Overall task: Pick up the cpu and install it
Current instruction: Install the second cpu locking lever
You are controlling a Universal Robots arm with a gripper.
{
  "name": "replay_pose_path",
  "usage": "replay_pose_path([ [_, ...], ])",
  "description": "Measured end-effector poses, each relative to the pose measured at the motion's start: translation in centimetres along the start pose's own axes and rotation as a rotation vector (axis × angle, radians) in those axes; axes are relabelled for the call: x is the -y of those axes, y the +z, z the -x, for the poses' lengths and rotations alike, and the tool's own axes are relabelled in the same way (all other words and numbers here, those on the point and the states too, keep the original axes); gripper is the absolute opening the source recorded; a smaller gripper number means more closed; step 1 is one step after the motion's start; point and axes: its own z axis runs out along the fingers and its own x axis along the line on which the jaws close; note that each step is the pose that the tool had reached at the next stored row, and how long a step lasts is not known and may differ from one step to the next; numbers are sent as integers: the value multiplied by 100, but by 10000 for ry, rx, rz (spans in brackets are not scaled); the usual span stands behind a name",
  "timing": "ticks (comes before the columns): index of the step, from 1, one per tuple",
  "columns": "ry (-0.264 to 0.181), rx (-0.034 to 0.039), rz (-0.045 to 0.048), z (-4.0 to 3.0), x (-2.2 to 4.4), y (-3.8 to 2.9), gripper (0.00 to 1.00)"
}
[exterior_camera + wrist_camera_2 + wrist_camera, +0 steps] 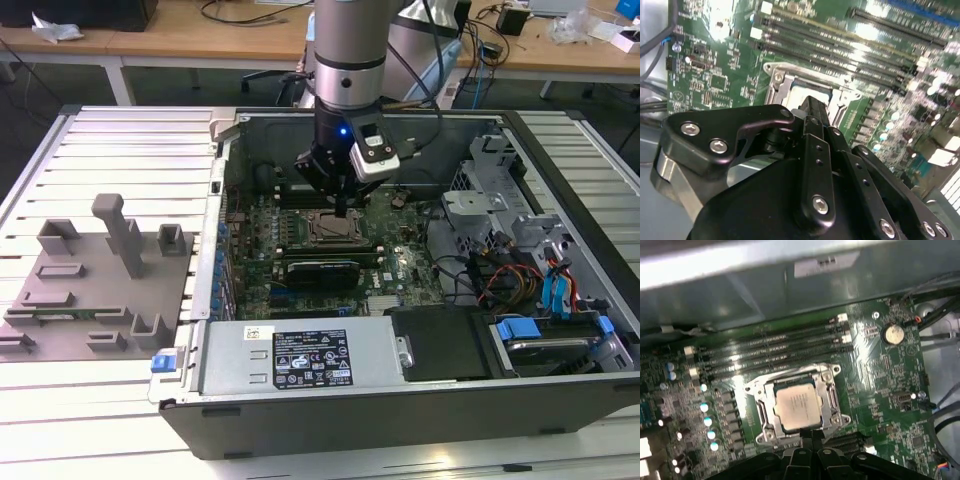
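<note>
- Cpu point(799, 407) sits flat inside the socket frame point(832, 401) on the motherboard point(880, 385).
- Gripper point(343, 207) hovers just above; jaws narrow, holding nothing.
- Risk: tips nudging the chip could skew it onto the pins.

The cpu point(799, 407) — square, silvery-topped — lies flat in the motherboard socket point(832, 399), seated within its frame.

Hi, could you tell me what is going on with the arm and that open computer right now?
The arm's gripper hangs inside the open computer case, just above the socket on the green motherboard. The cpu lies flat in the socket frame, silvery top up. The grey fixture sits outside the case, on the exterior view's left.
</note>
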Motion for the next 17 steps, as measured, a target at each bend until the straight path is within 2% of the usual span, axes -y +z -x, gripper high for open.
replay_pose_path([
  [6, -76, 4, 5, 31, 167, 11, 11],
  [8, -121, 7, 7, 48, 258, 17, 11],
  [11, -162, 9, 11, 64, 346, 24, 11],
  [12, -187, 10, 12, 75, 404, 28, 11],
  [17, -296, 15, 20, 94, 494, 36, 11],
])
